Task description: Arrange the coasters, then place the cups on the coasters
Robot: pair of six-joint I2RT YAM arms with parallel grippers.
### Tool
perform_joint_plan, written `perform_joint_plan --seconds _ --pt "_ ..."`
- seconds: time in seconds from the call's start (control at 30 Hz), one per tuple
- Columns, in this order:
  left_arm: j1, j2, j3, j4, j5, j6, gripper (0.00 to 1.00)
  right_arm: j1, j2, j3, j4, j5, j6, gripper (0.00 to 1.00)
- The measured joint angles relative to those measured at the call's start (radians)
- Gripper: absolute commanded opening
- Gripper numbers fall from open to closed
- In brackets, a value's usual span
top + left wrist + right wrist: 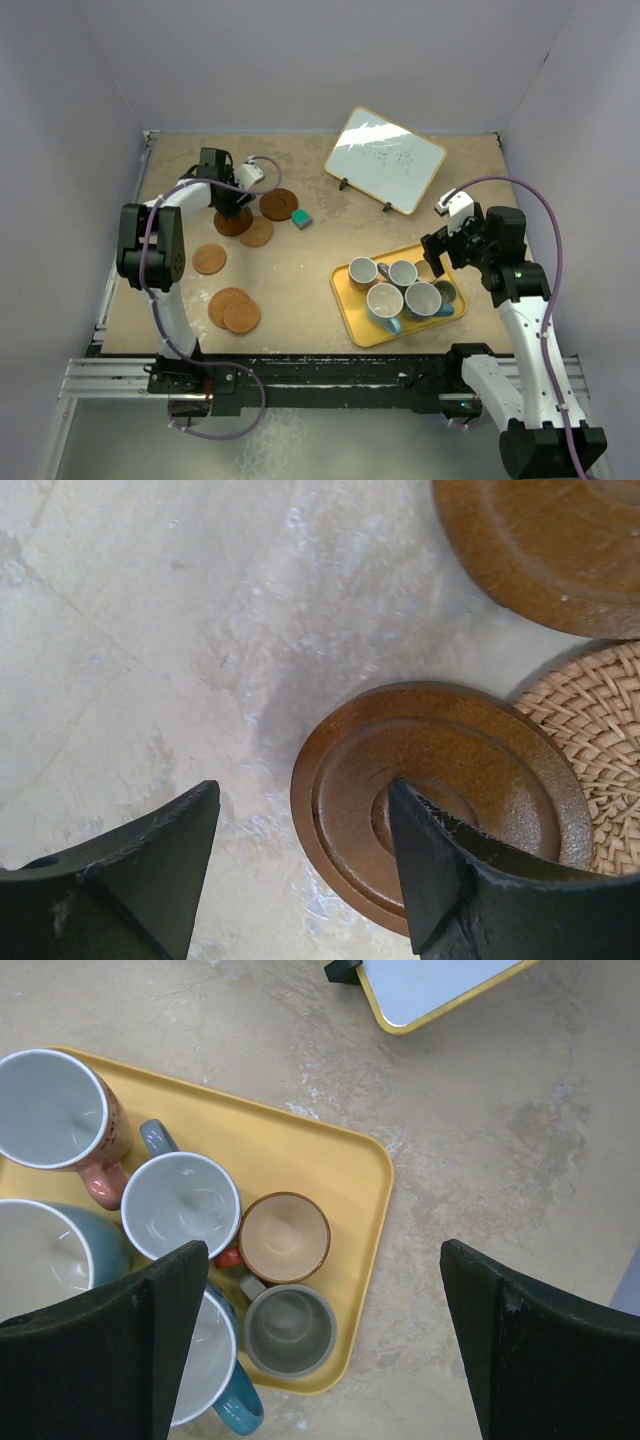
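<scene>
Six round coasters lie on the left half of the table. My left gripper (232,208) hovers open low over a dark ringed coaster (450,770): one finger is above its centre, the other above bare table. A second dark coaster (279,204) and a woven light one (257,232) lie close by. Another light coaster (209,259) and an overlapping pair (235,310) lie nearer. Several cups stand in a yellow tray (345,300), among them an orange cup (285,1238) and a grey cup (290,1332). My right gripper (322,1250) hangs open and empty above the tray's right end.
A small teal block (301,219) sits right of the dark coasters. A yellow-framed whiteboard (385,160) stands propped at the back right. Walls close in the table on both sides and behind.
</scene>
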Motion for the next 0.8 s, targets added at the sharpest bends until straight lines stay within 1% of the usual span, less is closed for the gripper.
perform_joint_plan --seconds 0.33,0.8 --pt "0.053 0.084 0.113 0.000 0.016 -0.073 0.65 0.000 0.001 0.000 0.000 0.000 -0.006 1.00" --pt "0.056 0.220 0.298 0.011 0.051 -0.291 0.64 0.000 0.002 0.000 0.000 0.001 -0.007 1.00"
